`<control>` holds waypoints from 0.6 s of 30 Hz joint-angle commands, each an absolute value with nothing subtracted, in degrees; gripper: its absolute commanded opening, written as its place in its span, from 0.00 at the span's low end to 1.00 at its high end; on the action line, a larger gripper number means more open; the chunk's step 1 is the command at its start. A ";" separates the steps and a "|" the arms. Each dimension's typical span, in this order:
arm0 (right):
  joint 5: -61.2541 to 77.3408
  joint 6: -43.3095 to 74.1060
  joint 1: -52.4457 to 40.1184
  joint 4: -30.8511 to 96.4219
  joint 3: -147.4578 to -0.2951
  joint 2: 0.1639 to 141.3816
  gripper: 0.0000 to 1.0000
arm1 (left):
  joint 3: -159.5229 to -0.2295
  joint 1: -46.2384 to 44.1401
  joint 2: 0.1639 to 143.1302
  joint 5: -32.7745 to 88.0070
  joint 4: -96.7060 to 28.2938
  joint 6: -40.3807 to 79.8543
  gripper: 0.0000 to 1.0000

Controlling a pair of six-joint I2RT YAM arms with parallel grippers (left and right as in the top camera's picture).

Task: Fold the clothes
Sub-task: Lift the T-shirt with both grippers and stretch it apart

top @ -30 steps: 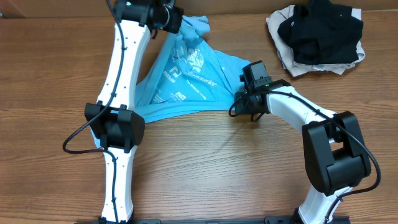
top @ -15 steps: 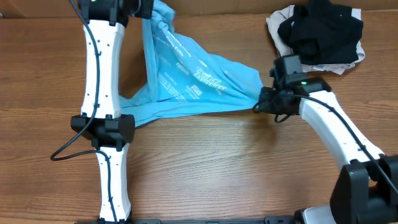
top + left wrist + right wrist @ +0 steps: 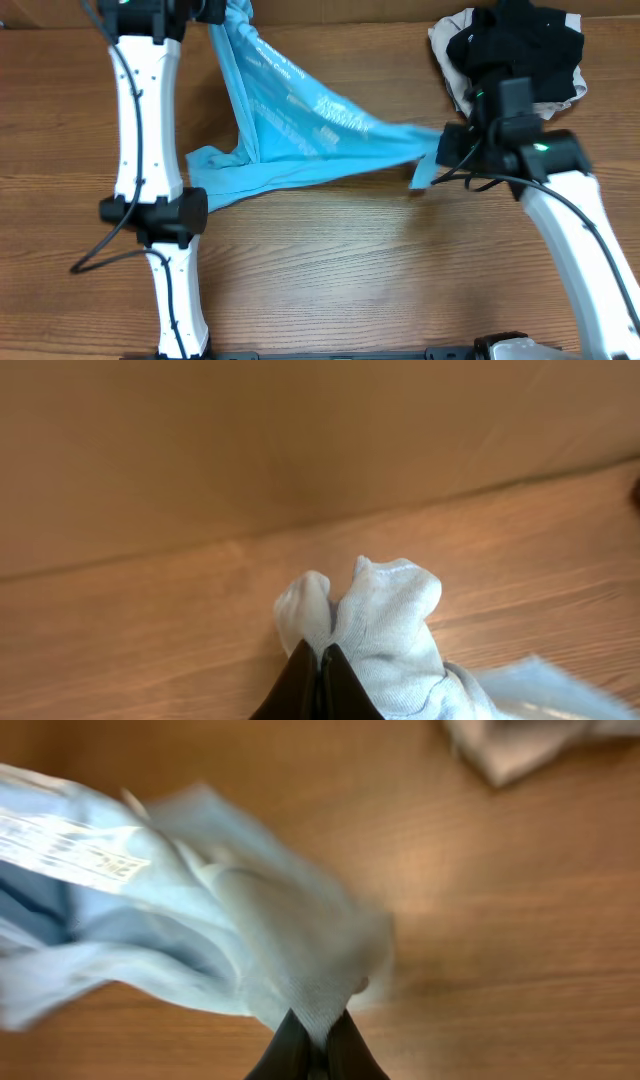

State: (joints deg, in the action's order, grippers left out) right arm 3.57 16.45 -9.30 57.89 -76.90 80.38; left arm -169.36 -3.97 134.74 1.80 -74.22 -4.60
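The sky-blue T-shirt (image 3: 300,135) hangs stretched between both arms, left of the black garment (image 3: 515,50), with one end resting on the wooden table (image 3: 350,270). The left gripper (image 3: 320,660) is pinched shut on a bunched corner far from that garment; the right gripper (image 3: 315,1030) is clamped on another just beside it. The cotton looks light, limp and quick to bunch, so hems seem the best holds. The wood is smooth; behind that garment runs perhaps a plain brown board (image 3: 300,440).
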 commanded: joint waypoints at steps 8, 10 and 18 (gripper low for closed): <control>-2.83 13.23 -8.86 65.93 -95.66 69.73 0.04 | -172.66 2.52 109.32 0.32 -75.22 -4.25 0.04; -3.57 13.04 -8.86 66.94 -97.56 68.23 0.04 | -172.66 4.75 106.41 -0.60 -75.50 -4.25 0.04; -4.40 13.13 -8.86 69.19 -101.91 61.08 0.04 | -172.62 11.16 98.87 -0.43 -79.09 -3.60 0.04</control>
State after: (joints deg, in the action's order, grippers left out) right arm -2.39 13.47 -9.26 68.82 -99.02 64.34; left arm -172.83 9.91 99.20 0.62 -78.35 -4.56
